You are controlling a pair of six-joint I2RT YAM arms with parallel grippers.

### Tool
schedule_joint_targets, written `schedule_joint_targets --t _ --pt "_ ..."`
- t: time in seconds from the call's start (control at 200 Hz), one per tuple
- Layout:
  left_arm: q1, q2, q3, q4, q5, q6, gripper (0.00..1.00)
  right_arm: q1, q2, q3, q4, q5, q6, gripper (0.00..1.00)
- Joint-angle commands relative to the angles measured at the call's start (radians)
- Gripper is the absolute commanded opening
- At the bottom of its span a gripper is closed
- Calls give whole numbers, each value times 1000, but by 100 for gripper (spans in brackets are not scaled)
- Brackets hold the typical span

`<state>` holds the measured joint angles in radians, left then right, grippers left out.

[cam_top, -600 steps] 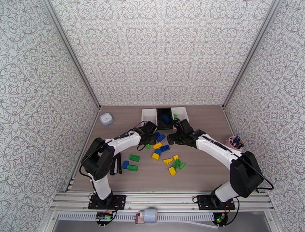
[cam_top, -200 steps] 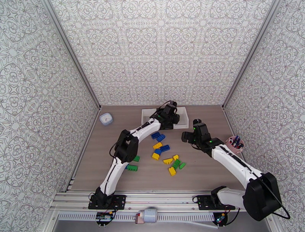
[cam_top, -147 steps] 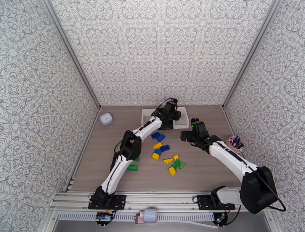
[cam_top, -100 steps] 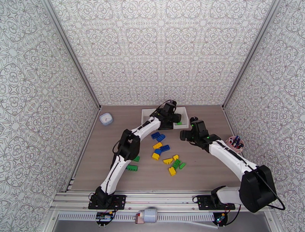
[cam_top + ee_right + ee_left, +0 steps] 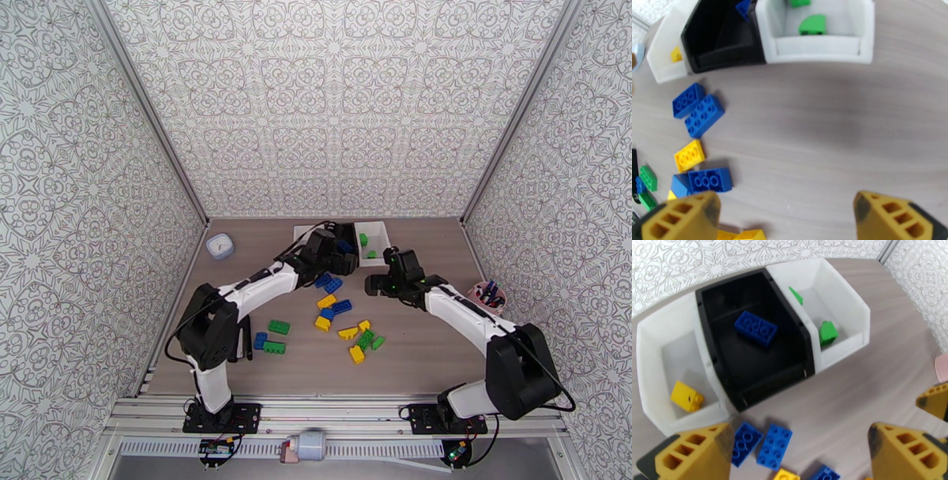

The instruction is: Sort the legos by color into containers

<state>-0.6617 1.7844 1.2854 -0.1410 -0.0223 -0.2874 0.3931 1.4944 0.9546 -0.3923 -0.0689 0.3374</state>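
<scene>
Three containers stand side by side at the back: a white bin (image 5: 659, 358) holding a yellow lego (image 5: 687, 396), a black bin (image 5: 717, 358) holding a blue lego (image 5: 755, 328), and a white bin (image 5: 853, 311) holding two green legos (image 5: 828, 332). My left gripper (image 5: 800, 455) hovers open and empty just in front of the bins (image 5: 330, 251). My right gripper (image 5: 786, 219) is open and empty over bare table right of the pile (image 5: 370, 284). Several loose legos lie mid-table: blue (image 5: 328, 282), yellow (image 5: 326, 301), green (image 5: 365, 339).
More green and blue bricks (image 5: 274, 346) lie at the left near a black tool (image 5: 241, 346). A small light-blue clock sits at back left. A pink cup of pens (image 5: 486, 296) stands by the right wall.
My left gripper opened over the right white bin, leaving a green brick there, then drew back toward the pile. My right gripper drifted slightly left.
</scene>
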Motion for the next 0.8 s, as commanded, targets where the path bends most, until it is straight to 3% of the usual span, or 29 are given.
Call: schedule_joint_targets --t 0.0,0.12,0.285,0.48,0.795 --pt "-4 -93 -153 101 0 32 97 47 40 48 -33 -40 -48 92" --pt "-3 -201 -309 161 -8 46 100 106 100 80 -54 -34 -76 93" --pt "22 -311 -459 211 102 45 100 187 222 164 -101 18 -89 94" --pt "27 -407 -558 224 199 113 100 205 329 230 -151 66 -41 84" --pt "5 -467 -606 269 220 201 100 201 379 257 -246 197 51 68"
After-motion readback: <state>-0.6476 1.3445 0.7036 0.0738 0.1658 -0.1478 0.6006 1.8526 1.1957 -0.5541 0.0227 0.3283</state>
